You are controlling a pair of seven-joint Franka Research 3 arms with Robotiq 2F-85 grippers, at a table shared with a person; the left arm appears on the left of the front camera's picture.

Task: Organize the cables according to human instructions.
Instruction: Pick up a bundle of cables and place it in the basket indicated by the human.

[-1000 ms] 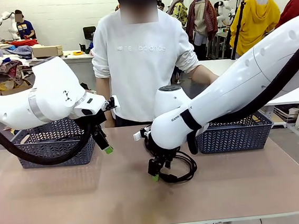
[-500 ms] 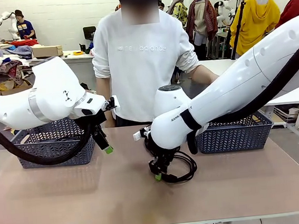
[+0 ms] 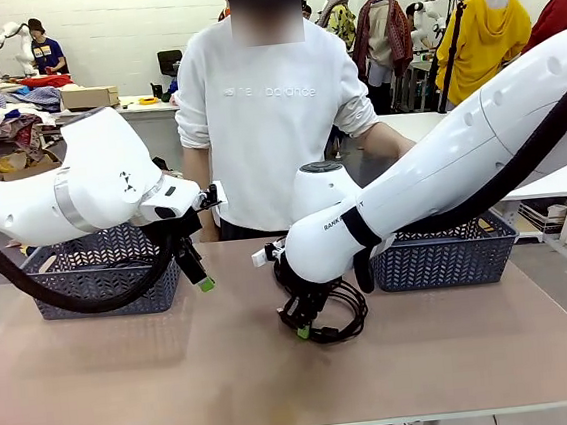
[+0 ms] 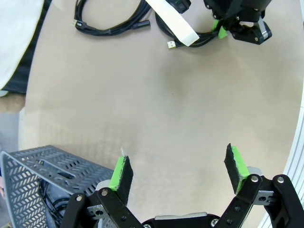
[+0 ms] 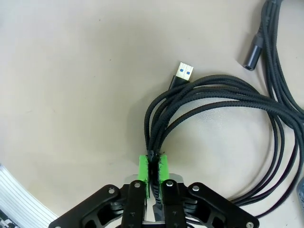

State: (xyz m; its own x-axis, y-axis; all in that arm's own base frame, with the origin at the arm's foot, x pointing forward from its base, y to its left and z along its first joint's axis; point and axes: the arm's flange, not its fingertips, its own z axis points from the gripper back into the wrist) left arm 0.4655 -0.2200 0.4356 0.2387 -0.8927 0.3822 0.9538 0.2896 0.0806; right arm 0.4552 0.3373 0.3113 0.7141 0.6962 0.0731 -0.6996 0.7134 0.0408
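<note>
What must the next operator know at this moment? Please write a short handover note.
Right tool: shut on the coiled USB cable, mid-table, not yet lifted.
Left tool: open, empty, hovering near the left basket.
A second cable lies on the table beside the first.
Done: grasp made.
Left: lift the cable, place it where the person says, then handle the second cable.

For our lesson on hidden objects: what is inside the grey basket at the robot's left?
Through the mesh of the basket, dark loops like a coiled cable show. The left hand hides part of the inside, so their number is unclear.
</note>
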